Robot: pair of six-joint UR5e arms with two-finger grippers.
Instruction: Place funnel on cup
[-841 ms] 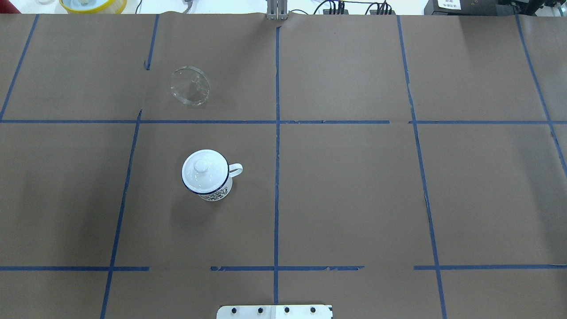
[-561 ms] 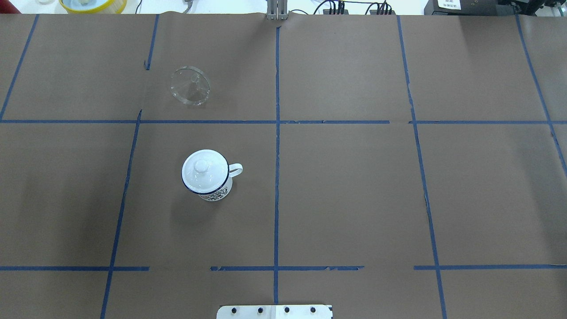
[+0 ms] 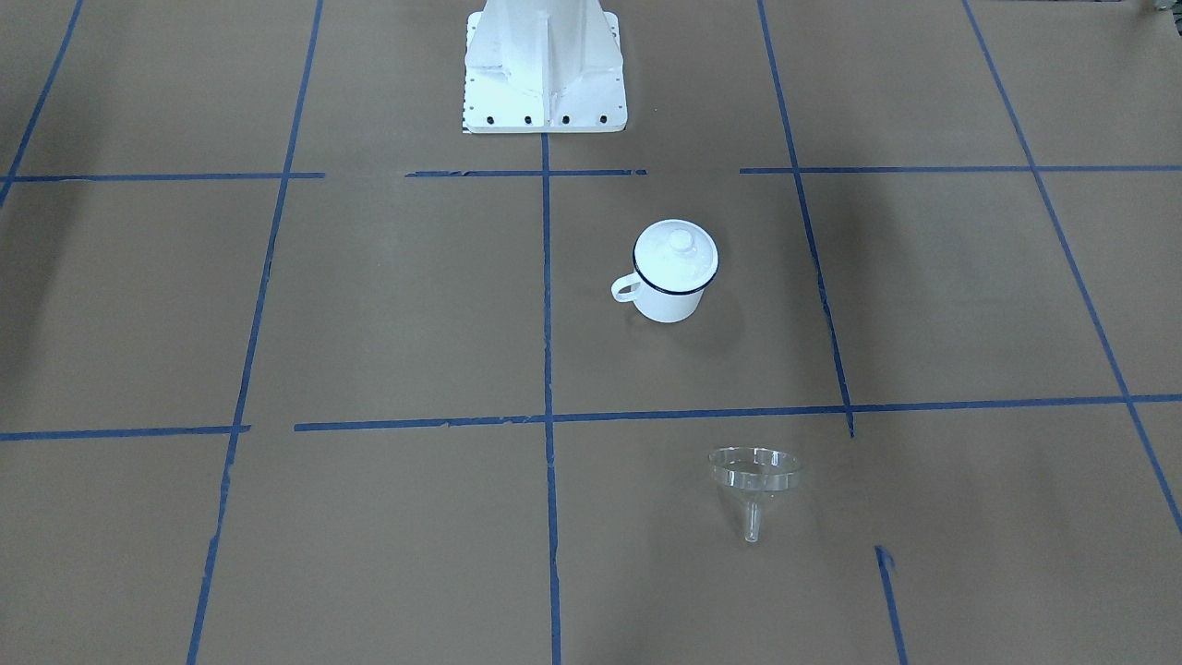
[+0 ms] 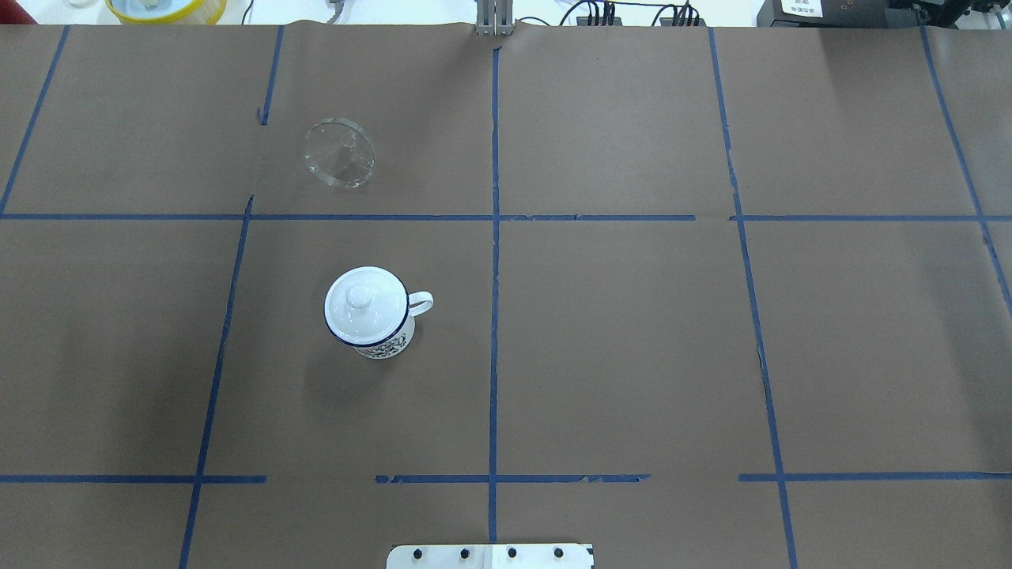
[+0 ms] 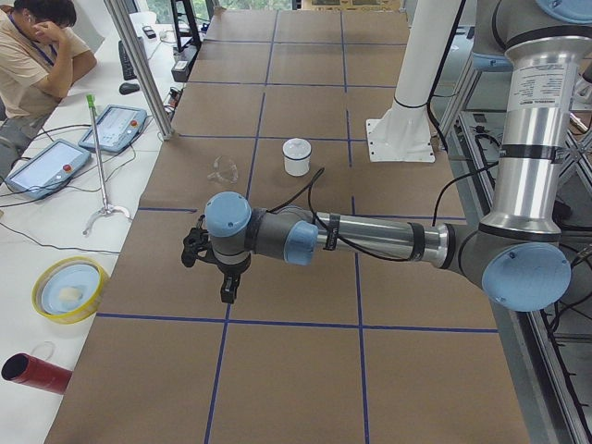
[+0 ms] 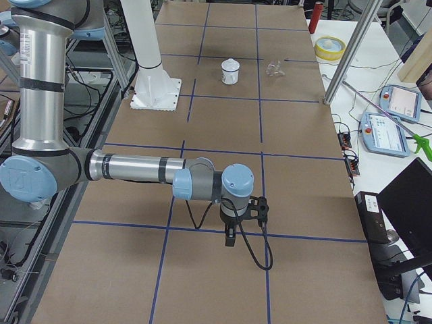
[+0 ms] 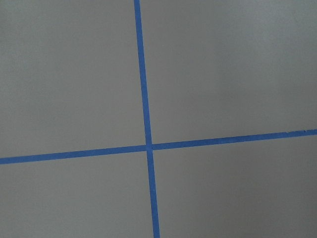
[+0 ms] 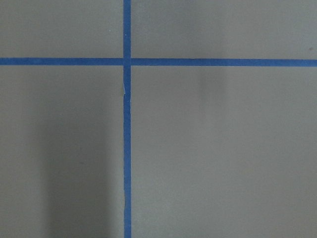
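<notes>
Clear transparent funnel (image 4: pixel 339 153): tipped on its side on the brown paper (image 4: pixel 632 356). Its long axis runs 6 to 12 o'clock in the overhead view, with the stem away from the robot.
White enamel mug with dark rim (image 4: pixel 385 345): upright, handle at 3 o'clock, white domed lid with a knob (image 4: pixel 360 296) seated on it. The funnel lies near its 12 o'clock, well apart.
Left gripper (image 5: pixel 226 296): seen from the side only, so I cannot tell its jaws. The funnel is at its 12 o'clock there, well apart.
Right gripper (image 6: pixel 230 241): far off, jaws likewise unreadable.
Nearer arm: the left, I judge.
Change: none; funnel, mug and lid lie as in the earlier overhead pictures.
</notes>
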